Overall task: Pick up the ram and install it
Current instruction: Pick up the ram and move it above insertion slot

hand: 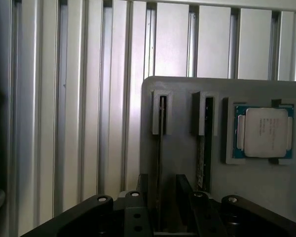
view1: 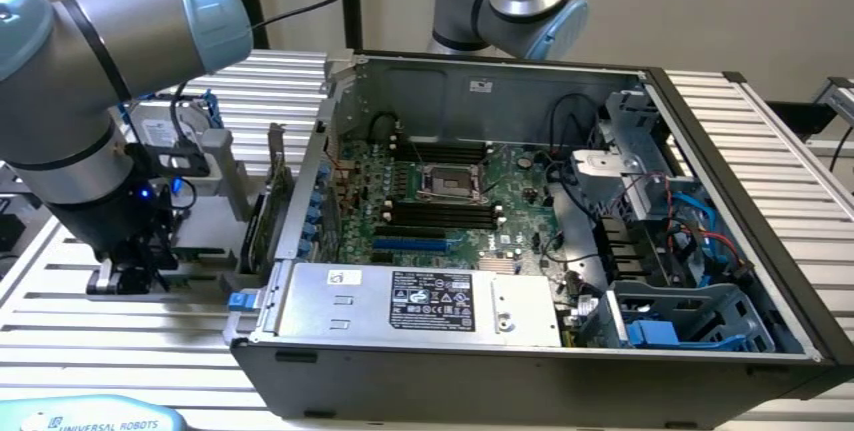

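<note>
Finding: the gripper [hand: 162,180] is open and holds nothing. It is low over the grey holder [hand: 182,85] on the slatted table [view1: 80,351], outside the computer case [view1: 534,361] on the exterior view's left.

The ram [hand: 160,148] stands on edge in one holder slot, directly beneath the gripper. Its thin edge lies between the two dark fingers [hand: 142,180]; I see no contact. Its long axis runs along the slot, in line with the gap between the fingers.

A second slot [hand: 203,148] and a processor chip [hand: 265,132] lie alongside. The motherboard's black slots [view1: 441,213] sit well apart, inside the case.
</note>
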Available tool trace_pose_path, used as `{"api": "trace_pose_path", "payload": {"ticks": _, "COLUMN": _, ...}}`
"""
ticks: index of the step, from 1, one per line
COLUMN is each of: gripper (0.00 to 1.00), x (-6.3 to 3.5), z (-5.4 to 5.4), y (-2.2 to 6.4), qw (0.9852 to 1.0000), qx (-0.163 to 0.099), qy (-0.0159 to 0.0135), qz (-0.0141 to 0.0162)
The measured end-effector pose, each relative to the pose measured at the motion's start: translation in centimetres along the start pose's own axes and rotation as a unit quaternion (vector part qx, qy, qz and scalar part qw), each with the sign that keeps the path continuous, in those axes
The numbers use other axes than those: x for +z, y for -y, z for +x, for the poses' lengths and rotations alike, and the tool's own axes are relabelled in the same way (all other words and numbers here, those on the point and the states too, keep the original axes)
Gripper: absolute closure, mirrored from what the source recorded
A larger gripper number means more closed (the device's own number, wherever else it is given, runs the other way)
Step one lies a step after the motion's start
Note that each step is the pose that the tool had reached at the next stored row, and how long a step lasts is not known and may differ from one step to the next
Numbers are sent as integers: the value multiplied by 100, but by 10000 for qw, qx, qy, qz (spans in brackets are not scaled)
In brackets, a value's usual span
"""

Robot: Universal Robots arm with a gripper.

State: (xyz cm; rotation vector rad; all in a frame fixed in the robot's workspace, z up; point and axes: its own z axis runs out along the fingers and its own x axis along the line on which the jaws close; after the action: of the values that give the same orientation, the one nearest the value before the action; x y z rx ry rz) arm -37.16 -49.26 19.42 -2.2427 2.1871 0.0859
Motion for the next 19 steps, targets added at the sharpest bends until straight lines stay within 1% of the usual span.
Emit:
{"api": "trace_pose_path", "payload": {"ticks": 4, "gripper": 64, "x": 7, "z": 0, "y": 0, "qw": 10000, "qx": 0, "qy": -3, "qz": 18}}
{"api": "trace_pose_path", "payload": {"ticks": 8, "gripper": 64, "x": 8, "z": 0, "y": 1, "qw": 10000, "qx": -1, "qy": -5, "qz": 27}}
{"api": "trace_pose_path", "payload": {"ticks": 19, "gripper": 64, "x": 7, "z": 0, "y": 10, "qw": 10000, "qx": -1, "qy": -6, "qz": 30}}
